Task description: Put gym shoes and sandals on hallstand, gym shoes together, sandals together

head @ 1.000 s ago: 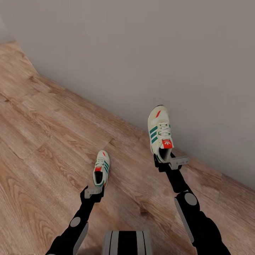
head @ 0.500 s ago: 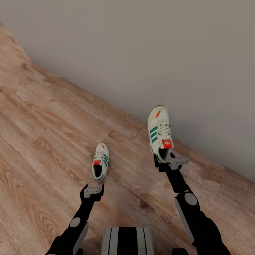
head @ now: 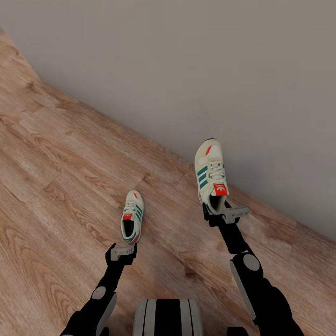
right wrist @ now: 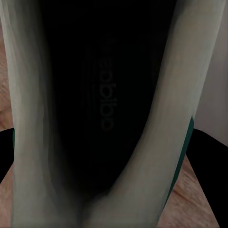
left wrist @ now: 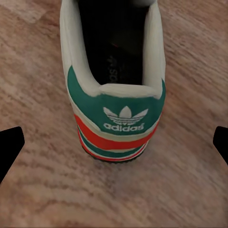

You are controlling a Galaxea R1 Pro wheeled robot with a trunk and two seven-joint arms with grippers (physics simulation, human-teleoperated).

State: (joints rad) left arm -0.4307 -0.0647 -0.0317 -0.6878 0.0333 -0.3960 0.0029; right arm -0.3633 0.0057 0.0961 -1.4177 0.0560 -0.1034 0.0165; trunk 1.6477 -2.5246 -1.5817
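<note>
The left gripper (head: pixel 122 252) was open behind the left gym shoe (head: pixel 132 216), which in the head view lay flat on the corridor floor (head: pixel 60 186) just beyond the fingers, while the right gripper (head: pixel 223 213) was clamped on the heel of the right gym shoe (head: pixel 211 175), held up near the grey wall (head: pixel 210 60). From the left wrist, the shoe's green and red heel (left wrist: pixel 118 118) sat apart between widely spread black fingertips (left wrist: pixel 10 145). From the right wrist, that shoe's dark opening (right wrist: pixel 104 95) loomed close, cream collar at both sides.
</note>
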